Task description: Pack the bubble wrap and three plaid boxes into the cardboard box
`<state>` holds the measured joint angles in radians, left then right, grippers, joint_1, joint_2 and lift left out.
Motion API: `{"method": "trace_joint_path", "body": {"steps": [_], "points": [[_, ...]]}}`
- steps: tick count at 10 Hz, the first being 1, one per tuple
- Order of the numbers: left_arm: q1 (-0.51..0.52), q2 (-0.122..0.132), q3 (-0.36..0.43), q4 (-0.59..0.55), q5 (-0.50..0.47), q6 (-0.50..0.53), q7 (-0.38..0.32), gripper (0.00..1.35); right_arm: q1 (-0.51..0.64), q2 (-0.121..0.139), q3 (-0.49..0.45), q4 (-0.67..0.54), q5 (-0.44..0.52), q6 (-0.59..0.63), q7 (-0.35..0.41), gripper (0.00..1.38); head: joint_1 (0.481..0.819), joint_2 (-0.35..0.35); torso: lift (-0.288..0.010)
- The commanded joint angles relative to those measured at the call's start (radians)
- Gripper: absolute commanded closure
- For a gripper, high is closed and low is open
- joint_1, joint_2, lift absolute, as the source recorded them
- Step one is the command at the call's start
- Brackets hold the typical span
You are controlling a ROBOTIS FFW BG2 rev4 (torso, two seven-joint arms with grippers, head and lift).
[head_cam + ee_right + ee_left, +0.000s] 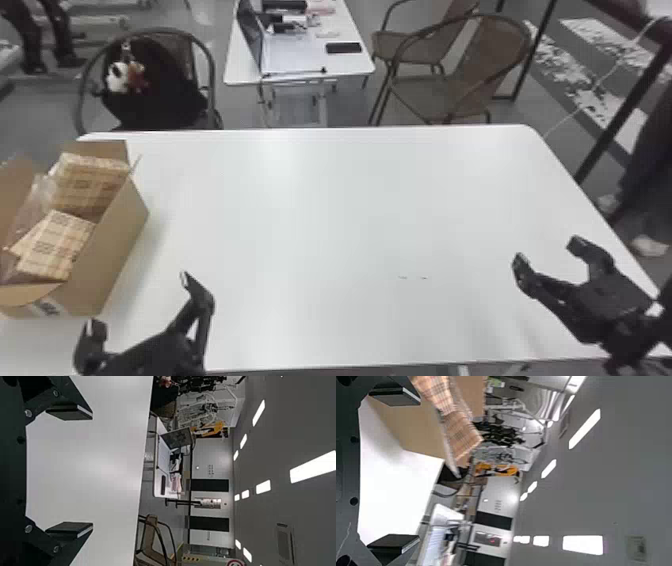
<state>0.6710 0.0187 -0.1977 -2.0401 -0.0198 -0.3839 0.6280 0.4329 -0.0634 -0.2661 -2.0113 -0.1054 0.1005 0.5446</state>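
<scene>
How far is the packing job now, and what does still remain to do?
Packing looks almost or fully finished. In the cardboard box are the bubble wrap, a far plaid box and a near plaid box. Nothing is in hand: the left gripper and right gripper are open and empty. Left to confirm: the third plaid box, uncertain among the overlapping plaid faces.

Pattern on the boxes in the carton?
Tan plaid on the boxes, cream ground with darker lines; clearest in the head view.

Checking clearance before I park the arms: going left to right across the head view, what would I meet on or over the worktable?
Cardboard box with plaid boxes inside → left gripper → right gripper.
</scene>
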Motion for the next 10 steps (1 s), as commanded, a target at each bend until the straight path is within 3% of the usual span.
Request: {"method": "trace_joint_path", "body": {"steps": [1, 2, 3, 4, 6, 8, 9, 10], "points": [[0.159, 0.015, -0.019, -0.023, -0.012, 0.048, -0.021, 0.09, 0.093, 0.001, 0.005, -0.073, 0.012, 0.053, 0.000, 0.30, 0.695, -0.009, -0.148], [0.251, 0.029, -0.023, -0.069, -0.015, 0.109, -0.002, 0.09, 0.145, 0.005, 0.016, -0.098, 0.032, 0.076, -0.008, 0.30, 0.695, -0.017, -0.148], [0.248, 0.035, -0.029, -0.074, -0.025, 0.106, 0.026, 0.09, 0.162, 0.019, 0.024, -0.109, 0.050, 0.093, -0.011, 0.30, 0.695, -0.020, -0.148], [0.228, 0.058, -0.042, -0.074, -0.026, 0.114, 0.029, 0.09, 0.152, 0.024, 0.024, -0.109, 0.058, 0.096, -0.011, 0.30, 0.695, -0.007, -0.148], [0.203, 0.149, -0.098, -0.074, 0.026, 0.122, 0.130, 0.09, 0.138, 0.028, 0.028, -0.127, 0.082, 0.133, -0.006, 0.30, 0.695, 0.000, -0.148], [0.150, 0.267, -0.177, -0.072, 0.070, 0.123, 0.251, 0.10, 0.133, 0.048, 0.028, -0.147, 0.115, 0.159, -0.006, 0.32, 0.695, -0.001, -0.148], [0.125, 0.308, -0.212, -0.069, 0.075, 0.117, 0.303, 0.10, 0.129, 0.054, 0.030, -0.156, 0.127, 0.166, -0.008, 0.32, 0.695, -0.005, -0.148], [0.113, 0.330, -0.232, -0.068, 0.087, 0.114, 0.331, 0.10, 0.130, 0.064, 0.031, -0.175, 0.151, 0.166, -0.020, 0.32, 0.695, -0.009, -0.148]]}}
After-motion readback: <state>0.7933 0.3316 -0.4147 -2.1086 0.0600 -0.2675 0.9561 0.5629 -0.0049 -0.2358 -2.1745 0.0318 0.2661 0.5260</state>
